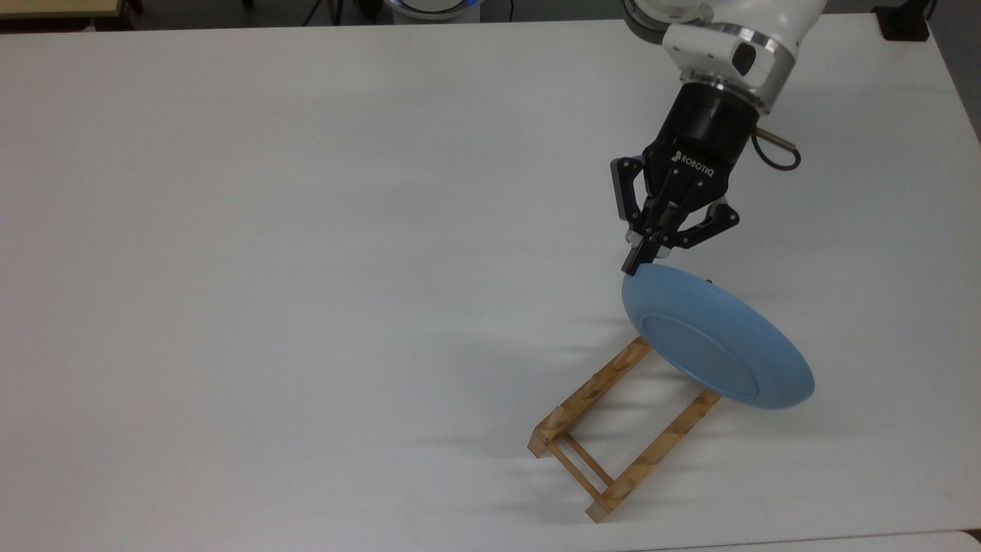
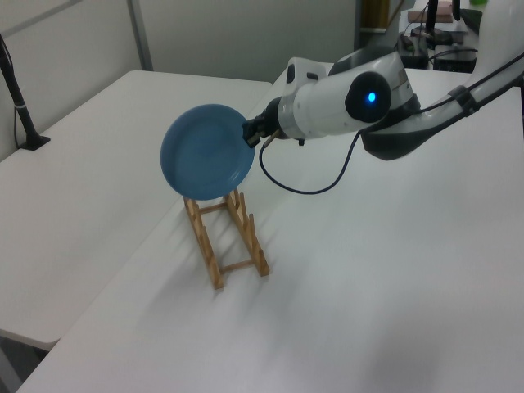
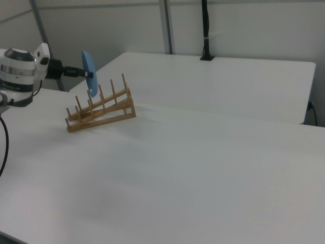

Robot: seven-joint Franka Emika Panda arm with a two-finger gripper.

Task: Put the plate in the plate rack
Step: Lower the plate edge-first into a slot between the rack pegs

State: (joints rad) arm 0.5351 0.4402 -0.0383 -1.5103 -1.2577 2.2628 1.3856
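The blue plate (image 1: 716,345) hangs nearly upright, and the top view shows its underside with the foot ring. My gripper (image 1: 633,268) is shut on the plate's side rim. The plate is over the far end of the wooden plate rack (image 1: 605,448), hiding that end. In the left view the plate (image 2: 205,151) covers the rack's (image 2: 231,241) far pegs, with the gripper (image 2: 248,135) at its right edge. In the right view the plate (image 3: 90,71) is edge-on, its lower edge down among the rack's (image 3: 101,109) pegs. I cannot tell whether plate and rack touch.
The rack stands on a wide white table (image 1: 306,230), close to the top view's bottom edge. A black cable (image 2: 307,184) loops under the arm. A black post (image 2: 20,106) stands on the neighbouring table at the left view's left.
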